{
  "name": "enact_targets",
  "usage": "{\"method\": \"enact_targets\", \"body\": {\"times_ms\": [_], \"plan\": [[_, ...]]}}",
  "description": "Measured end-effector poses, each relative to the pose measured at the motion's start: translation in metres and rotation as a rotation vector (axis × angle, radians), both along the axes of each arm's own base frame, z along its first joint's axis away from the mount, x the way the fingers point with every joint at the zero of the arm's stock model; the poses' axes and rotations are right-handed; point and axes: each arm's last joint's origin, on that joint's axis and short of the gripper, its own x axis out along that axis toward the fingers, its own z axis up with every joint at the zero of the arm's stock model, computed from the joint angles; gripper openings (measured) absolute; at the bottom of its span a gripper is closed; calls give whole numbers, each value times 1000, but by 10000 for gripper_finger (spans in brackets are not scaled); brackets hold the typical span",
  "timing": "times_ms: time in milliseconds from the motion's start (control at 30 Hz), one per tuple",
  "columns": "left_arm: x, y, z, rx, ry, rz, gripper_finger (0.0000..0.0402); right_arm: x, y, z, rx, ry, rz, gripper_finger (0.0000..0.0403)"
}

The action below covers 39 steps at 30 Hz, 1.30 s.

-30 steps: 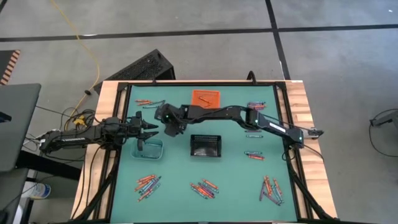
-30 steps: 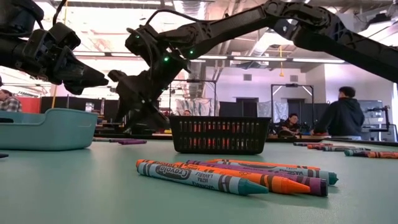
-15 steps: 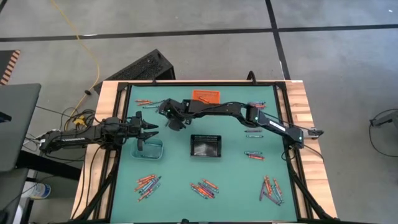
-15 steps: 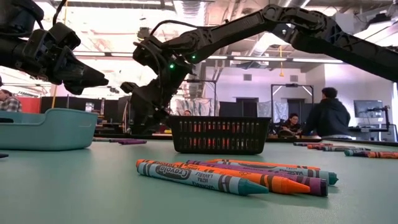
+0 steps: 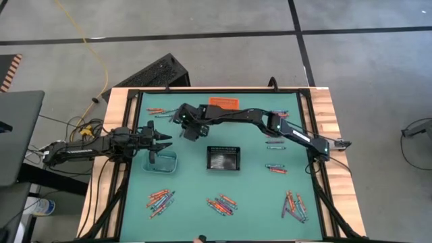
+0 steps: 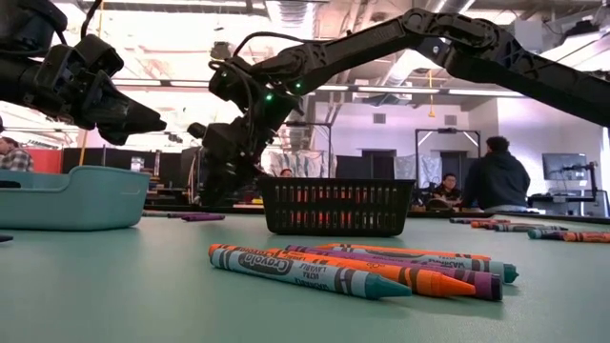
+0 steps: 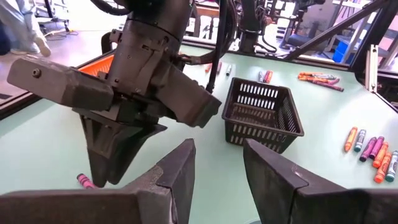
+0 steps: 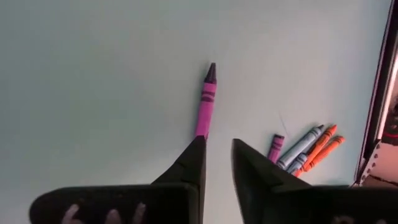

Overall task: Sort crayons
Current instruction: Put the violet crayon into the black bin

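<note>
A purple crayon [image 8: 206,102] lies flat on the green mat, left of the orange tray [image 5: 226,101]. My right gripper [image 8: 217,146] slants down over it, open by a narrow gap. The crayon's blunt end is just in front of one fingertip [image 8: 198,146]. The left wrist view shows the same crayon [image 7: 84,180] beside the right gripper's lowered fingers [image 7: 109,165]. My left gripper [image 5: 164,138] hangs open and level above the teal bin [image 5: 162,162]. More crayons lie in loose heaps [image 5: 160,198], [image 5: 223,203], [image 5: 294,204]. My right gripper comes at the purple crayon slanting down, roughly along its length. One fingertip [image 8: 198,146] stands at the crayon's blunt end [image 8: 201,132]. Whether it touches the crayon, I cannot tell. The crayon lies flat on the mat, outside the gap between the fingers.
A black mesh basket [image 5: 224,158] stands mid-table. Small crayon groups lie at the far left [image 5: 162,111] and on the right [image 5: 278,115], [image 5: 275,169]. A raised frame borders the mat [image 5: 135,135]. In the low view, people stand in the room behind [image 6: 496,181].
My right gripper has moved from beside the teal bin toward the table's far edge and tipped more steeply down, ending over the purple crayon. My left arm has kept still.
</note>
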Motion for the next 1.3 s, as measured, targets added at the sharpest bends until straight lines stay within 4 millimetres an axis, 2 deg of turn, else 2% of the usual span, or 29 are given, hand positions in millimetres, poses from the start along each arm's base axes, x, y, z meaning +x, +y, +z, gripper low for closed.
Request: {"method": "enact_targets", "body": {"times_ms": [200, 467, 900, 1100, 1300], "plan": [[0, 0, 0, 0, 0, 0, 125, -1, -3, 0, 115, -19, -23, 77], [0, 0, 0, 0, 0, 0, 125, -3, -13, 0, 136, -24, -40, 77], [0, 0, 0, 0, 0, 0, 125, -8, -40, 4, 413, -102, -66, 77], [0, 0, 0, 0, 0, 0, 125, -8, -38, 4, 457, -108, -45, 77], [0, 0, 0, 0, 0, -1, 125, 2, -40, 22, 672, -278, 12, 77]]}}
